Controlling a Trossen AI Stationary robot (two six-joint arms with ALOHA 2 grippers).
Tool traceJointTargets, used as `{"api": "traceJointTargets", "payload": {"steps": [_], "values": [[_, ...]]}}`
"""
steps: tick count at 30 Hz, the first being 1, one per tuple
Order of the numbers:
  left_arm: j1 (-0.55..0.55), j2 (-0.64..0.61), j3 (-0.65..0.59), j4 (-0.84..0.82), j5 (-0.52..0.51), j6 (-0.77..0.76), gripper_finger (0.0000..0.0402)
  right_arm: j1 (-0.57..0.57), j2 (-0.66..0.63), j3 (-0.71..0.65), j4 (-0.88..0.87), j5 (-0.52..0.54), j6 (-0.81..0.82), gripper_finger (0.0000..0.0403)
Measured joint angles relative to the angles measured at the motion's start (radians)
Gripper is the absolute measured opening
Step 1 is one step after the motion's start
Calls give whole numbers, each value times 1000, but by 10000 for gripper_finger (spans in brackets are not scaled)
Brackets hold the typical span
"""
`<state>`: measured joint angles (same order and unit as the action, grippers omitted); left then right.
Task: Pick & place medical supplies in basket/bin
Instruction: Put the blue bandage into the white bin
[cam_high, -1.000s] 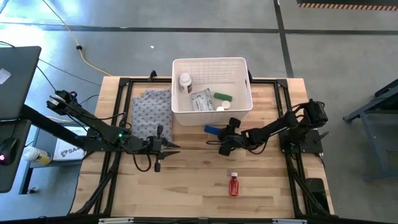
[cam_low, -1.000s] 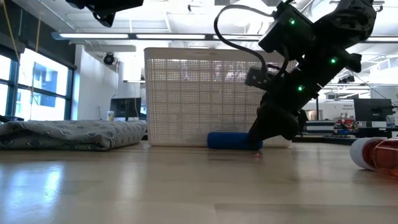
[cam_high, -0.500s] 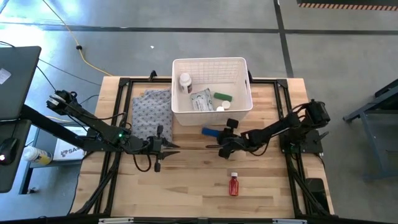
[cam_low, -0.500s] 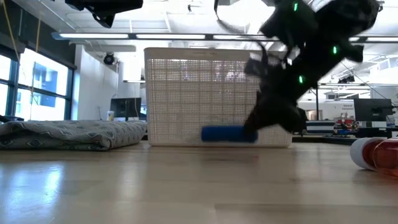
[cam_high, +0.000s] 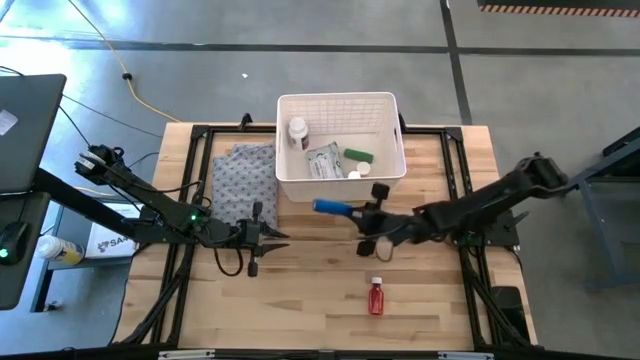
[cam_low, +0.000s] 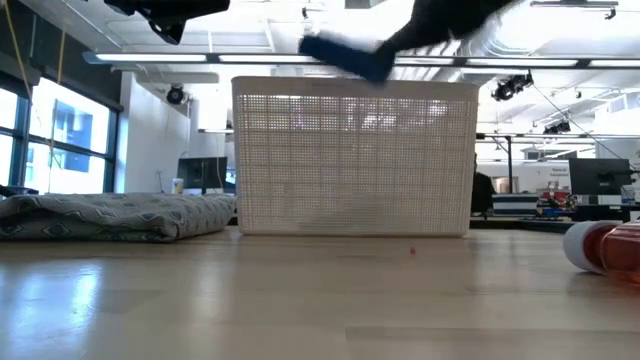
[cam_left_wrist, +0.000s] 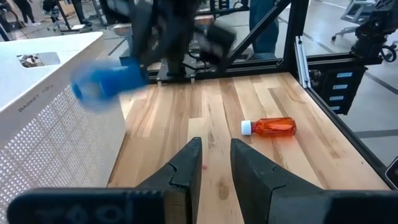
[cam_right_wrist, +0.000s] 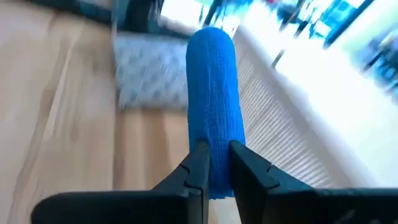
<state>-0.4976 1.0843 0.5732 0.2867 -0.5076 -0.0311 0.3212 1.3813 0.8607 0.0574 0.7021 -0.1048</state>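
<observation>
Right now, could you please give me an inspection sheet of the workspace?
Surface: light wooden table, black-framed.
Job's things: blue cylindrical roll lifted beside the white slotted plastic basket; red white-capped bottle lying on the table; several small supplies already in the basket.
Clutter: grey patterned cloth left of the basket.
Grippers: right gripper, jaws shut on the roll; left gripper, jaws open, empty.
Cables: yellow cable on the floor.
Surroundings: laptop on the left.

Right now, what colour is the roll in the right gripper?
Blue roll; clearest in the right wrist view.
</observation>
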Motion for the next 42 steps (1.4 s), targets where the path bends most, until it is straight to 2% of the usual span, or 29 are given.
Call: {"api": "traceJointTargets", "payload": {"steps": [4,9,16,21,27,35,39,42], "values": [[0,0,0,2,0,0,117,-19,-81,58,-19,52,-165,45],[0,0,0,3,1,0,117,-128,-139,148,-93,61,-268,42],[0,0,0,2,1,0,117,-372,-131,260,-218,-131,-261,47],[0,0,0,2,2,0,117,-543,-97,272,-221,-270,-252,44],[0,0,0,0,2,1,117,-694,-1,272,-217,-456,-142,48],[0,0,0,7,2,3,117,-788,168,272,-212,-515,-120,48],[0,0,0,16,2,3,117,-833,216,272,-209,-518,-97,52],[0,0,0,9,2,9,117,-862,228,272,-197,-561,-73,52]]}}
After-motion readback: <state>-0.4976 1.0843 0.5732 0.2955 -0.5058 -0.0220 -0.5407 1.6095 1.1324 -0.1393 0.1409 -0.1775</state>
